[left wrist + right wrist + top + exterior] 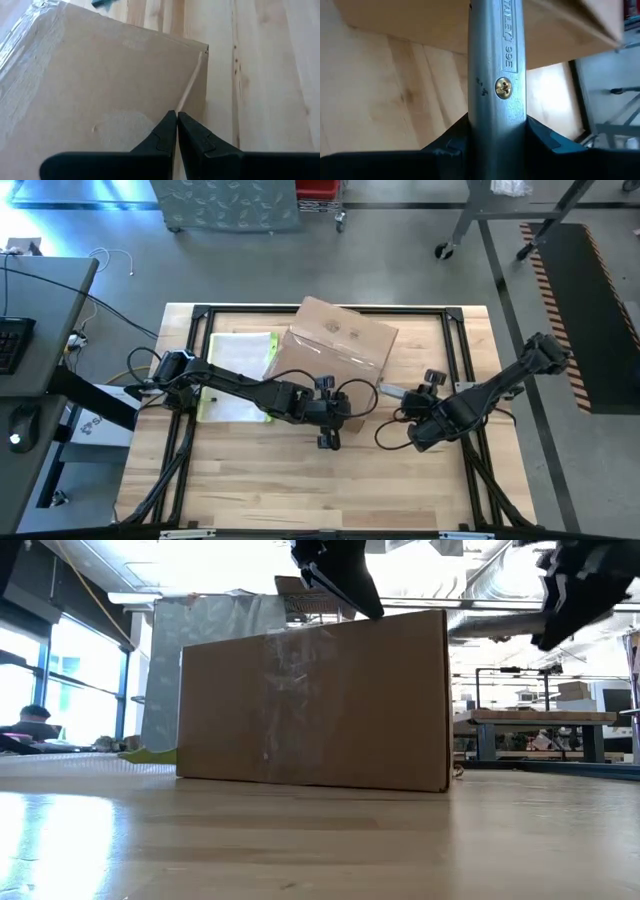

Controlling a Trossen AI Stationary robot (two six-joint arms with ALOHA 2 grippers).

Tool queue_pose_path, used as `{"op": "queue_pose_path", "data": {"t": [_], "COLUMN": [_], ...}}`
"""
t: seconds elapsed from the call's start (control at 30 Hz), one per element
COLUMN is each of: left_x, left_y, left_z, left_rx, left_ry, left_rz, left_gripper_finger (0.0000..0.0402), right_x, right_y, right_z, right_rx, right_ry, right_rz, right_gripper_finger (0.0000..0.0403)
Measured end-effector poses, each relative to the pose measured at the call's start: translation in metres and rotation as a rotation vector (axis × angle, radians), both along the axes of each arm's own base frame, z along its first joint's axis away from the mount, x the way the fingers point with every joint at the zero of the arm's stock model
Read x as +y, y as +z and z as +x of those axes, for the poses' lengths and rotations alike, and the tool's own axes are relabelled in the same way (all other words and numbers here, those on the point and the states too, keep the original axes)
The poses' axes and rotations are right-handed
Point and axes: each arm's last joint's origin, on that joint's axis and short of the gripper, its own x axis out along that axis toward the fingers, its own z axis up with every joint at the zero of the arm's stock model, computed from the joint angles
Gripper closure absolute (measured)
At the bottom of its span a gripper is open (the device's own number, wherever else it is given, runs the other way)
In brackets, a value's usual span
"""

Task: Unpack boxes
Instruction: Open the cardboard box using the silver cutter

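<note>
With fingers pressed together, left gripper (177, 116) over brown corrugated cardboard box (335, 340); right gripper (495, 131) clamped on silver metal utility knife (495, 60).

I am seeing the near half of the surface (300, 490) lying bare, giving open passage. The cardboard carton (335, 345) is blocking the far middle, the yellow-edged clear sleeve (240, 370) is filling the space to its left, and both arms are crossing just before the carton.
</note>
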Motion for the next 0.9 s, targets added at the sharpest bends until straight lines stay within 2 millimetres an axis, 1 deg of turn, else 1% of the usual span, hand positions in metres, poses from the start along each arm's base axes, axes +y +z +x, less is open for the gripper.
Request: {"op": "queue_pose_path", "data": {"t": [0.1, 0.17, 0.2, 0.27, 0.33, 0.4, 0.53, 0.6, 0.67, 0.73, 0.8, 0.9], "left_x": [-0.009, -0.017, -0.02, -0.025, -0.029, -0.033, -0.046, -0.054, -0.063, -0.068, -0.066, -0.053], "left_y": [0.009, 0.022, 0.029, 0.042, 0.049, 0.051, 0.048, 0.042, 0.034, 0.032, 0.035, 0.037], "left_z": [-0.004, -0.008, -0.011, -0.021, -0.029, -0.036, -0.048, -0.049, -0.044, -0.036, -0.03, -0.022], "left_rx": [-0.012, -0.045, -0.057, -0.086, -0.102, -0.106, -0.182, -0.255, -0.349, -0.481, -0.604, -0.734], "left_ry": [-0.017, -0.026, -0.022, -0.004, 0.03, 0.06, 0.098, 0.102, 0.068, 0.023, -0.034, -0.049], "left_rz": [0.007, 0.017, 0.029, 0.058, 0.099, 0.14, 0.184, 0.171, 0.142, 0.083, 0.033, -0.006], "left_gripper_finger": [0.0401, 0.0401, 0.0401, 0.0401, 0.0401, 0.0401, 0.0401, 0.0401, 0.0399, 0.0388, 0.0368, 0.0321], "right_x": [-0.005, -0.008, -0.009, -0.004, 0.009, 0.025, 0.059, 0.071, 0.082, 0.09, 0.093, 0.095], "right_y": [0.008, 0.01, 0.009, 0.005, -0.002, -0.006, -0.004, 0.002, 0.008, 0.012, 0.014, 0.013], "right_z": [-0.007, -0.012, -0.013, -0.016, -0.017, -0.015, -0.01, -0.007, -0.001, 0.007, 0.016, 0.029], "right_rx": [0.02, 0.035, 0.014, -0.059, -0.146, -0.263, -0.619, -0.771, -0.892, -0.943, -0.958, -0.95], "right_ry": [-0.05, -0.105, -0.13, -0.124, -0.068, -0.011, 0.089, 0.124, 0.133, 0.137, 0.127, 0.114], "right_rz": [-0.054, -0.08, -0.093, -0.096, -0.052, -0.01, 0.035, -0.006, -0.068, -0.152, -0.22, -0.27], "right_gripper_finger": [0.0306, 0.0306, 0.0306, 0.0306, 0.0306, 0.0306, 0.0306, 0.0306, 0.0306, 0.0306, 0.0306, 0.0306]}}
